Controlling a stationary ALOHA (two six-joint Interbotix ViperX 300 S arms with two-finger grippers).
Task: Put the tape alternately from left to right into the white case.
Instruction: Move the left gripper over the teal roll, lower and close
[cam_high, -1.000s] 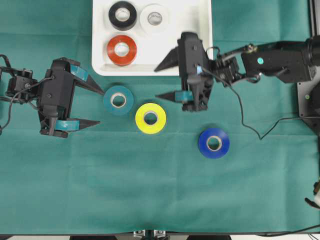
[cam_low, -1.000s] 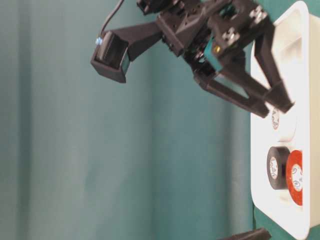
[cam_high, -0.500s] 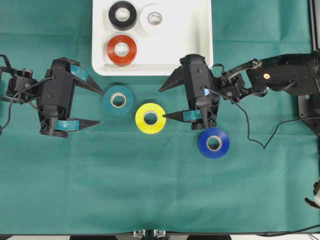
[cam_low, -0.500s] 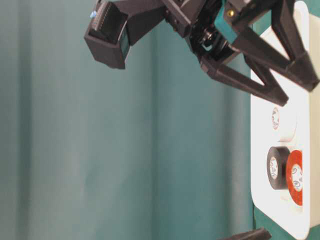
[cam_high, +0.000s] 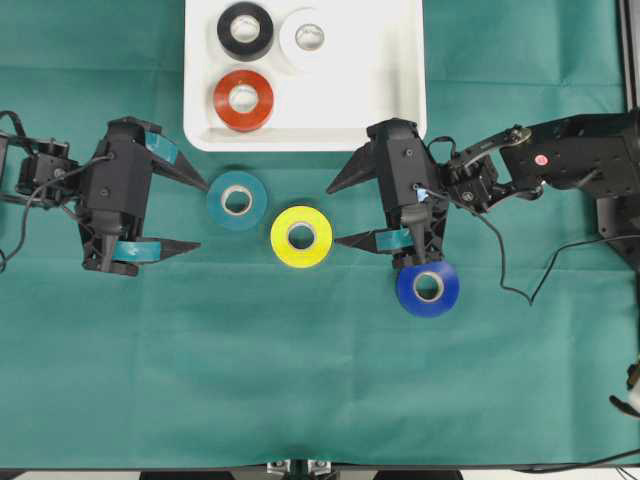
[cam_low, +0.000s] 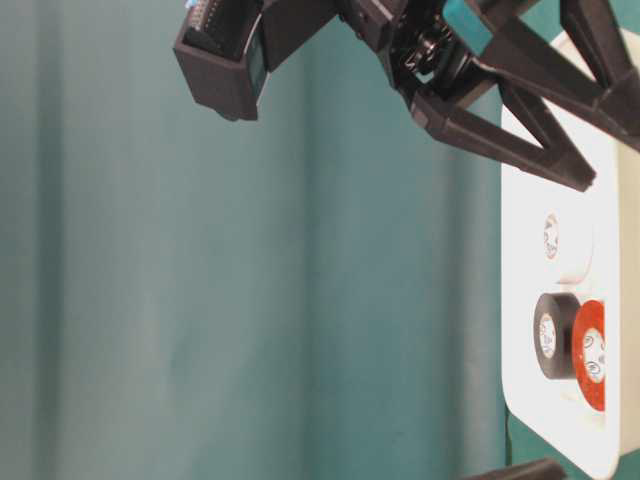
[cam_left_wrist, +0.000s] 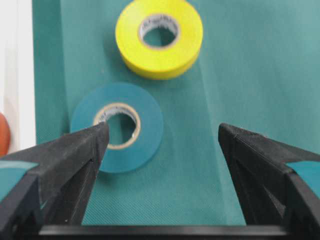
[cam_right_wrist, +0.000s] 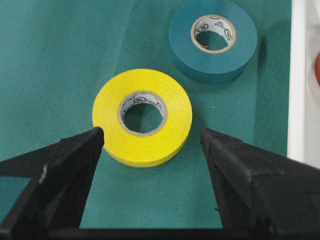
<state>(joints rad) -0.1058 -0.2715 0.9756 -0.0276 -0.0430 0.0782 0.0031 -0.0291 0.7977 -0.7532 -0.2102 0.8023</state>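
Overhead exterior: both grippers' fingers apart (nothing held), yellow roll (cam_high: 301, 236) just beside right gripper (cam_high: 333, 215).

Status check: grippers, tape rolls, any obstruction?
Left gripper open beside teal tape roll. Right gripper open, facing yellow tape roll. Black, white, red rolls in white plastic case. Nothing blocking.

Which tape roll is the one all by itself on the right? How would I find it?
Start at the white case at the top of the green cloth, then look down to the three rolls lying outside it. The blue roll is lowest and furthest right, just under the right gripper. Its neighbours are the yellow roll and the teal roll.
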